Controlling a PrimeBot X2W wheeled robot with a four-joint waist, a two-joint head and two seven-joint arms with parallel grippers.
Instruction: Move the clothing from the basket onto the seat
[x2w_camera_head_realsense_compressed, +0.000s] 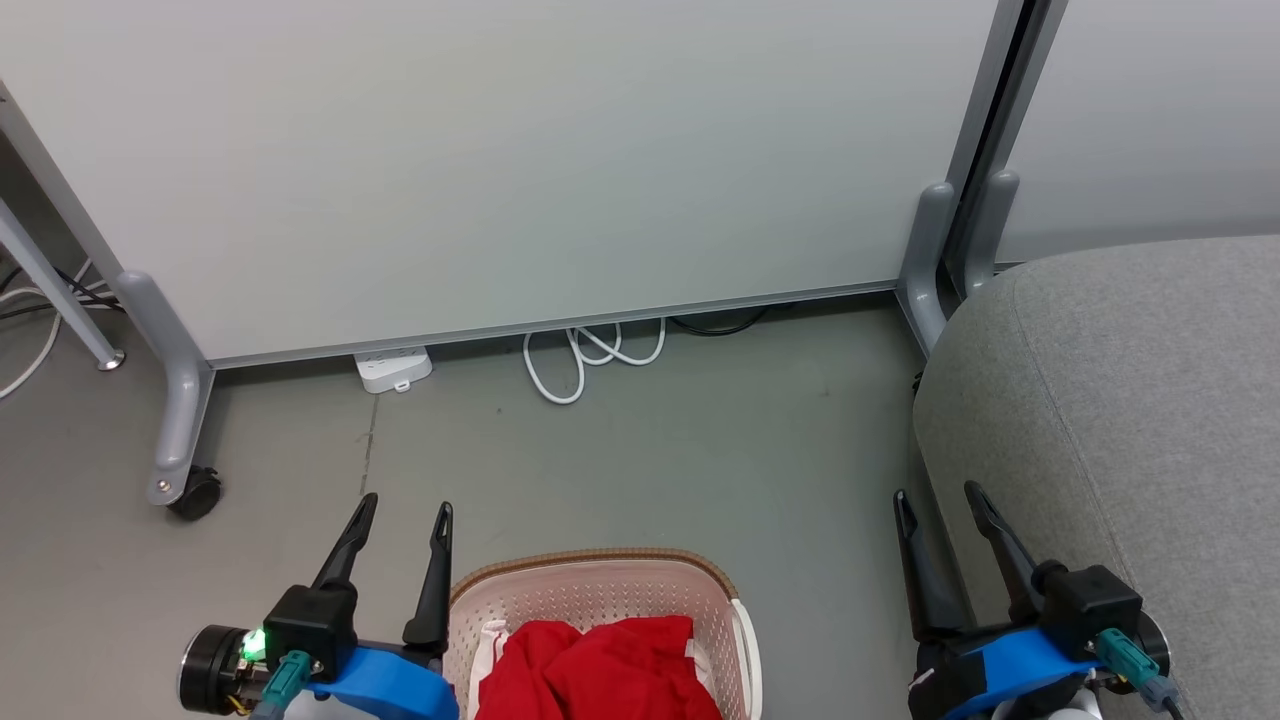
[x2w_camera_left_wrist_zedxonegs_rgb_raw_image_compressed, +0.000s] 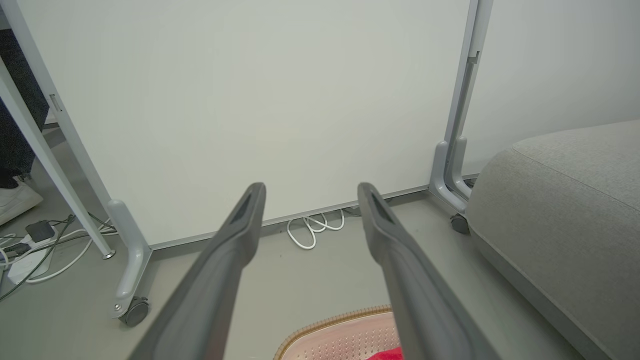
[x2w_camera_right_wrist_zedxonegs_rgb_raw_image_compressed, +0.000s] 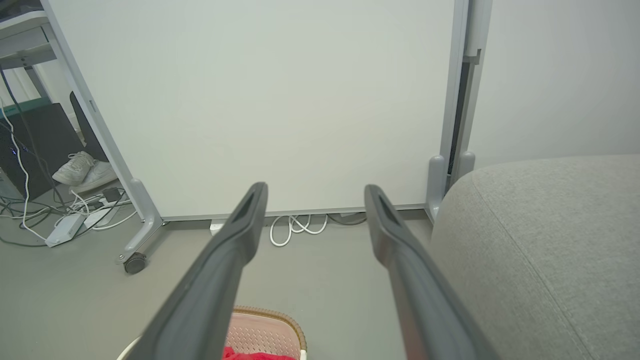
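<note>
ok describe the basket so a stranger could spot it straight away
From the big pale partition panel, come down across the grey floor, left of the large grey seat. The basket stands there, nearest the robot. It alone is cream perforated plastic with a brown woven-look rim, holding red clothing.

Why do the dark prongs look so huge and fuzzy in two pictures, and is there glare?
Left wrist view: the left gripper sits right at a wide-angle lens, so it looms large and soft-edged. Right wrist view: same for the right gripper. Head view: flat, even light, faint shadows, no glare; the red clothing looks sharp.
</note>
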